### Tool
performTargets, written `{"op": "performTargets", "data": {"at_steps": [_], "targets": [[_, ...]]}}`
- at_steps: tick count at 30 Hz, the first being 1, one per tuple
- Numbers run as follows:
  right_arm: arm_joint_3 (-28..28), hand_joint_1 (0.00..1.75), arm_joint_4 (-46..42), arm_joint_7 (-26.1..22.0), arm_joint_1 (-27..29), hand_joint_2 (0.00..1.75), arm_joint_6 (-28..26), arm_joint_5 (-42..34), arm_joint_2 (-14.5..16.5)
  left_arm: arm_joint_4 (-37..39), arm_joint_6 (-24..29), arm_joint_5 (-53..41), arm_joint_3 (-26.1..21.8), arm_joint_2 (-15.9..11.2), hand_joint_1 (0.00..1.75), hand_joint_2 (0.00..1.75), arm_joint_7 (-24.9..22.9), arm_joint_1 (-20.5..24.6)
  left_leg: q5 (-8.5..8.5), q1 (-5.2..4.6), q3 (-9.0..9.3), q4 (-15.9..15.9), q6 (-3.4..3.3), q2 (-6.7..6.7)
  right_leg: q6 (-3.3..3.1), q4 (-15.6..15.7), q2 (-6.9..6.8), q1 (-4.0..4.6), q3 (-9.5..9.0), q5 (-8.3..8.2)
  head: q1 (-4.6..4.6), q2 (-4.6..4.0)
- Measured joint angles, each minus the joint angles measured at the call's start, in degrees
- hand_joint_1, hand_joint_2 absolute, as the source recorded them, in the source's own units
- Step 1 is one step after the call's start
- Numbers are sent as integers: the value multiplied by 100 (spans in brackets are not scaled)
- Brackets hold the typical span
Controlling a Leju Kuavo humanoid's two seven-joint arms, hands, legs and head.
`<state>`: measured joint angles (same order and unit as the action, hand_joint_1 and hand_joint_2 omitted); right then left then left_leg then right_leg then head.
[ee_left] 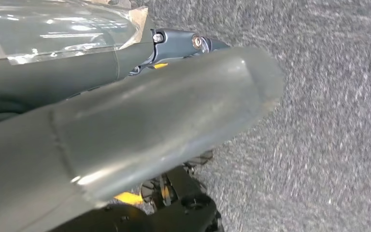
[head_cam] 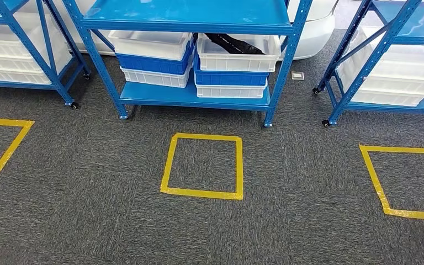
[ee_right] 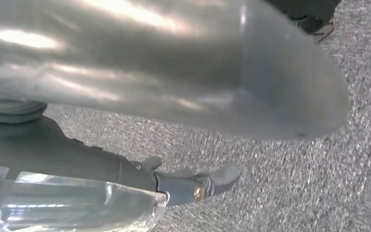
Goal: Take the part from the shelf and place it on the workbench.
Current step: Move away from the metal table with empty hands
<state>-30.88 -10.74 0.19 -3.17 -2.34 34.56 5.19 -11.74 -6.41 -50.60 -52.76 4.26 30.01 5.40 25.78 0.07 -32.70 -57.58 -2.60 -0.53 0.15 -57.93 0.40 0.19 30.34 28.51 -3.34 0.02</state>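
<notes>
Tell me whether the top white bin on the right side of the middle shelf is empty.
No: in the head view the top white bin on the right of the middle shelf holds a black part.

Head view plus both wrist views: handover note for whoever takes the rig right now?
Left hand: hangs at the robot's side over the carpet, nothing visibly in it; fingers mostly hidden behind the thumb.
Right hand: same, hanging low, nothing visibly held.
Shelf: straight ahead, beyond the yellow tape square on the floor. The dark part lies in the top white bin, right-hand stack on the lower level.
Done: nothing picked yet.
Left: reach the shelf, take the part, carry it to the workbench.
</notes>
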Motion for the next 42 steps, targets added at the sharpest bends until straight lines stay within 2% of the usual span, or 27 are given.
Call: {"op": "performTargets", "data": {"at_steps": [2,4,5,6,7,9,10,12,16,18,20,21,22,23,25,26,27,29,32,33,35,36,37,38,40,41,42], "targets": [[0,0,0,-3,-4,0,0,8,-7,0,6,0,-1,13,0,0,-1,8,-45,37,59,106,-39,-13,9,-361,-7,2,181,181,-4,0],[0,0,1,-6,-2,0,0,16,-17,0,10,0,-1,24,0,0,-2,17,-46,36,68,120,-59,-21,2,-1094,-9,-33,562,476,-7,0],[0,0,1,-5,4,0,0,22,-23,0,19,0,-2,28,0,0,-2,18,-42,37,67,119,-55,-20,23,-1412,-9,-54,739,571,-7,0],[0,0,1,-5,12,0,0,27,-30,0,30,3,-4,34,0,0,-2,17,-37,40,69,117,-47,-17,69,-1548,-10,-76,826,576,-5,0],[0,0,1,-4,19,0,0,32,-37,1,43,7,-10,41,0,0,-1,15,-29,46,77,113,-34,-12,135,-1439,-13,-102,789,480,-5,0],[0,0,1,-2,22,0,2,39,-51,1,56,15,-26,58,0,0,1,12,3,60,105,91,19,-4,273,-676,-42,-170,436,130,-6,0],[0,0,1,-2,18,0,5,42,-52,1,58,16,-38,61,0,0,4,13,30,57,114,70,60,-3,302,-303,-56,-183,263,-12,-6,0],[0,0,1,-3,7,0,14,45,-48,0,60,18,-56,56,0,0,12,17,75,46,119,35,145,-3,250,25,-65,-180,102,-119,2,0],[0,0,1,-5,5,0,26,46,-54,0,75,20,-64,55,0,0,25,23,161,97,99,-72,243,0,82,25,-35,-182,79,-133,13,0],[0,0,1,-6,1,0,26,49,-52,0,85,22,-64,58,0,0,29,26,457,115,-130,-581,284,10,21,35,-32,-184,59,-130,13,0],[0,0,1,-5,2,0,26,59,-51,0,95,24,-67,60,0,0,31,20,802,114,-543,-1384,305,13,-18,32,-33,-154,55,-116,14,0],[0,0,1,-5,6,0,26,66,-51,0,98,24,-68,61,0,0,31,13,866,114,-703,-1658,302,13,-28,32,-32,-138,51,-108,14,0],[0,0,1,-4,10,0,26,74,-51,0,101,24,-69,62,0,0,31,7,810,113,-763,-1717,284,13,-38,31,-27,-123,40,-101,15,0],[0,0,1,-3,11,0,26,79,-51,0,103,24,-70,63,0,0,31,3,646,110,-706,-1542,255,14,-48,32,-19,-109,22,-92,14,0],[0,0,1,-1,5,0,26,89,-48,0,108,24,-71,61,0,0,32,3,223,88,-356,-759,160,29,-56,34,2,-86,-19,-69,14,0],[0,0,1,-1,0,0,25,92,-44,0,109,24,-71,61,0,0,33,8,91,70,-194,-411,118,32,-45,33,10,-65,-29,-53,13,0],[0,0,1,-1,-5,0,25,94,-40,0,110,24,-72,61,0,0,34,14,34,48,-94,-196,87,34,-27,33,14,-53,-31,-38,12,0],[0,0,1,-1,-6,0,24,91,-36,0,111,24,-72,63,0,0,38,26,51,11,-56,-93,54,26,31,50,11,-42,-21,-15,11,0],[0,0,-1,-2,-8,0,19,84,-37,0,117,20,-74,76,0,0,45,31,13,43,51,45,-21,24,83,-125,-7,-38,38,97,3,0],[0,0,-1,-3,-9,0,16,82,-37,0,119,19,-74,81,0,0,46,37,3,57,90,83,-46,17,73,-382,-11,-40,157,216,-1,0],[0,0,-1,-4,-3,0,13,81,-39,0,119,17,-73,85,0,0,48,47,24,47,116,93,-79,10,50,-1157,-11,-60,587,526,-4,0],[0,0,0,-4,6,0,13,80,-40,0,119,17,-73,86,0,0,48,47,39,44,125,91,-81,12,67,-1479,-12,-71,788,617,-4,0],[0,0,1,-4,16,0,11,78,-43,0,119,17,-74,86,0,0,48,44,57,44,140,90,-75,16,107,-1625,-12,-82,904,616,-4,0],[0,0,1,-4,24,0,10,76,-45,0,119,17,-74,88,0,0,48,41,78,46,164,88,-62,23,169,-1526,-14,-94,893,507,-5,0],[0,0,1,-3,29,0,9,78,-50,0,119,17,-75,92,0,0,48,40,136,47,236,84,-15,34,291,-756,-38,-132,571,104,-7,0],[0,0,1,-2,27,0,9,85,-50,0,119,17,-75,92,0,0,48,42,180,32,270,72,20,38,313,-367,-51,-138,395,-70,-6,0],[0,0,1,1,25,0,9,91,-47,0,119,18,-76,91,0,0,47,46,220,16,295,61,53,38,297,-103,-62,-144,271,-177,-2,0]]}}
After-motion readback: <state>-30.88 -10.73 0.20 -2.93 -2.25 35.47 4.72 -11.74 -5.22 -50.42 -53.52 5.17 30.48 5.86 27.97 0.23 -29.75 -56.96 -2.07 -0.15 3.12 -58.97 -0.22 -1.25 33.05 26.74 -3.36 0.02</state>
